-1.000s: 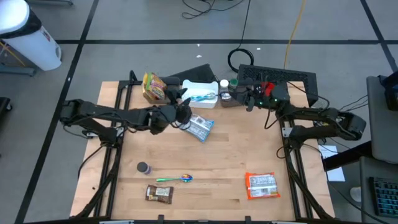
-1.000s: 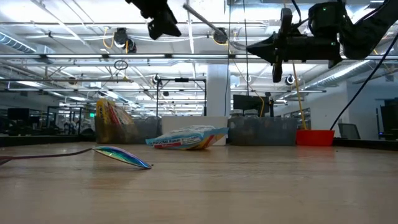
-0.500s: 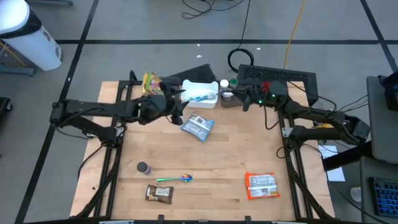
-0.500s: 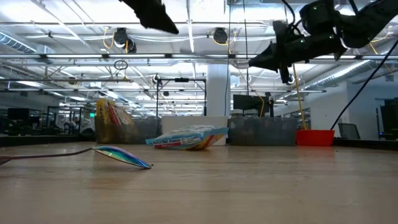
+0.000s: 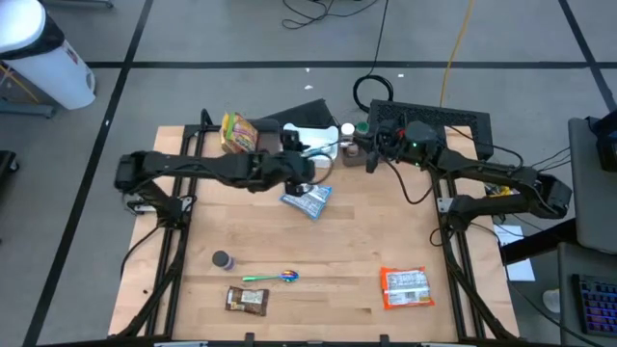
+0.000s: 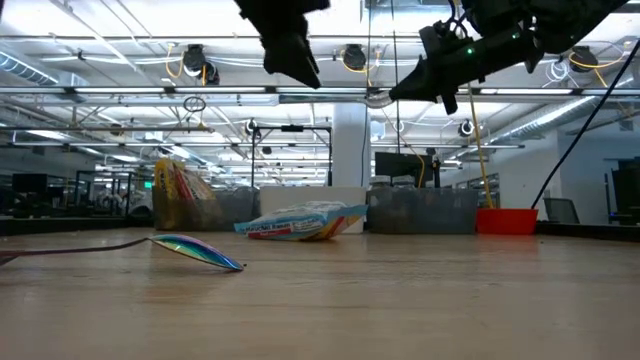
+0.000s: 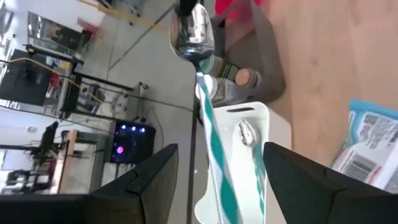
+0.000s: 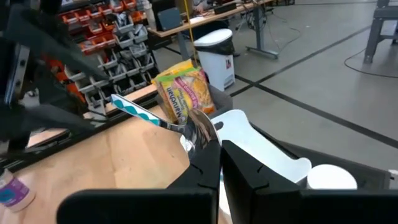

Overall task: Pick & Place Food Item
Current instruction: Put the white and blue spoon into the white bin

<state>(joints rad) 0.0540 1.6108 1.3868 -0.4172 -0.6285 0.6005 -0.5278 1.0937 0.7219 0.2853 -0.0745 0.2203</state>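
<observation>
Over the white tray (image 5: 310, 143) at the far edge of the worktop (image 5: 357, 260), the right claw (image 5: 369, 152) is clamped shut on the bowl of a teal-striped spoon (image 7: 208, 109). The left claw (image 5: 308, 169) hovers open just beside the tray, empty. A blue-and-white snack packet (image 5: 307, 200) lies on the worktop just in front of the tray.

Lying near the table's front edge: small dark cap (image 5: 223, 259), iridescent spoon (image 5: 271, 278). Standing off the table: white bin (image 5: 43, 53).
</observation>
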